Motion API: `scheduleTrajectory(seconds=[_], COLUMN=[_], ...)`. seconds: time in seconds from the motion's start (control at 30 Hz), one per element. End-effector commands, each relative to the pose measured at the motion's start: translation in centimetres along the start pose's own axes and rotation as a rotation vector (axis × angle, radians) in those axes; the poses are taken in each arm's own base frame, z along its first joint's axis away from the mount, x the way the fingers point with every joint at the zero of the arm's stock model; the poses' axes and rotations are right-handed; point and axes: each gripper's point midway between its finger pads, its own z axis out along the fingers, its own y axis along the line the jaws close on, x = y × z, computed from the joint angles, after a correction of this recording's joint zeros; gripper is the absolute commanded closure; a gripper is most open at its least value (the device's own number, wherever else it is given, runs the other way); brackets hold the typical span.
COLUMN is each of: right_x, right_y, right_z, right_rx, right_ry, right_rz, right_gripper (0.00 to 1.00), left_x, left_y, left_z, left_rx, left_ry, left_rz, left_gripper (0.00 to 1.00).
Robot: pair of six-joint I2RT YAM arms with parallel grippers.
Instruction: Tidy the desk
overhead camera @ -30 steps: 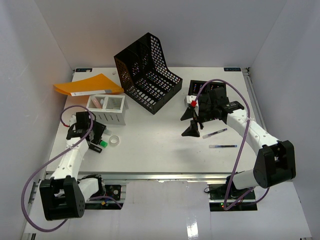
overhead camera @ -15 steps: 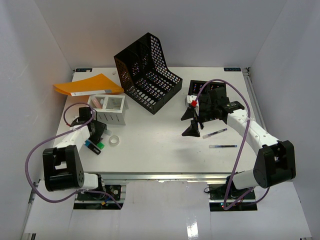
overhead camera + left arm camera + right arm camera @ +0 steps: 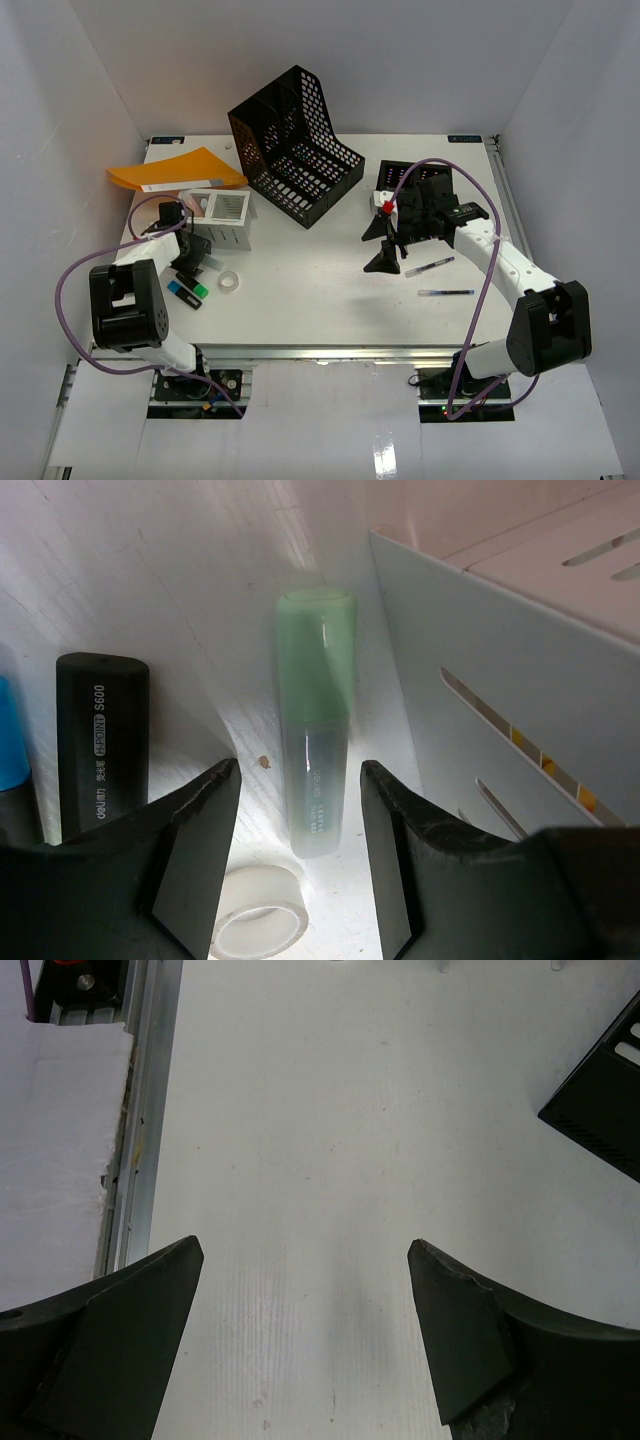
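On the desk, a folder lies at the far left. A slotted box sits just before it and a mesh file rack to its right. A tape roll lies before the box. A highlighter and a marker lie side by side left of the roll. At the right, a pen lies behind a second pen.

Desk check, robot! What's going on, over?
Left tool open, straddling green highlighter, white box close alongside. Right tool open, empty. Desk messy: pens, tape loose.
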Motion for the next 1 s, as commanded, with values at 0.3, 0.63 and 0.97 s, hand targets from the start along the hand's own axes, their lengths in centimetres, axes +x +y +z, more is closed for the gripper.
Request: scheduleTrajectory(seconds=[0.3, 0.63, 0.97], right_x=[-0.3, -0.6, -0.4], right_y=[0.4, 0.6, 0.6], right_z=[-0.1, -0.2, -0.1], right_rx=[-0.016, -0.018, -0.021], right_ry=[-0.025, -0.032, -0.031], right_rz=[-0.025, -0.037, -0.032], right_gripper=[0.1, 0.1, 0.1], left_x=[1.8, 2.2, 1.3], left_y=[3.7, 5.3, 3.4], left_z=[0.2, 0.1, -0.2], left_rx=[-0.161, -0.238, -0.163], left_ry=[0.093, 0.122, 0.099], left_rz=[0.062, 0.108, 0.127], left_gripper=[0.4, 0.43, 0.66])
